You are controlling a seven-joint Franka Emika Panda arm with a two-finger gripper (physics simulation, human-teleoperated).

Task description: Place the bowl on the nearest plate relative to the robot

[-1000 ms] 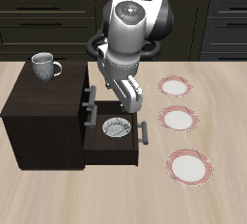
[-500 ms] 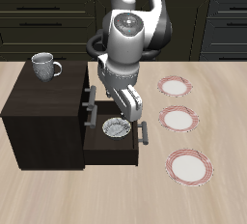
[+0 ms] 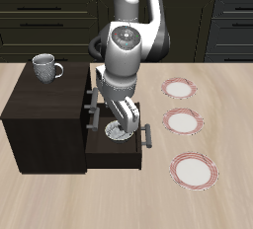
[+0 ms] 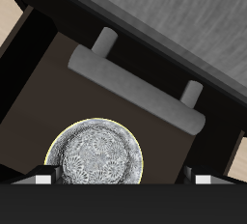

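The bowl (image 3: 118, 131), small, white-grey and speckled inside, lies in the open lower drawer (image 3: 103, 151) of a dark cabinet. It shows only partly in the wrist view (image 4: 96, 156). My gripper (image 3: 126, 122) hangs low, straight over the bowl and partly hides it. It is open, with the fingertips (image 4: 42, 177) spread wide on either side of the bowl and nothing held; the wrist view shows it just above the bowl (image 4: 123, 182). Three red-rimmed plates lie in a row on the table. The one nearest the robot's base (image 3: 179, 88) is farthest back.
The middle plate (image 3: 183, 121) and the front plate (image 3: 194, 169) lie beside the drawer. A grey mug (image 3: 43, 68) stands on the cabinet top (image 3: 44, 97). The closed upper drawer's handle (image 4: 140, 85) sticks out beside the bowl. The open drawer's handle (image 3: 146, 135) faces the plates.
My gripper has come down from higher up to just over the bowl in the drawer. The bowl, plates and mug have not moved.
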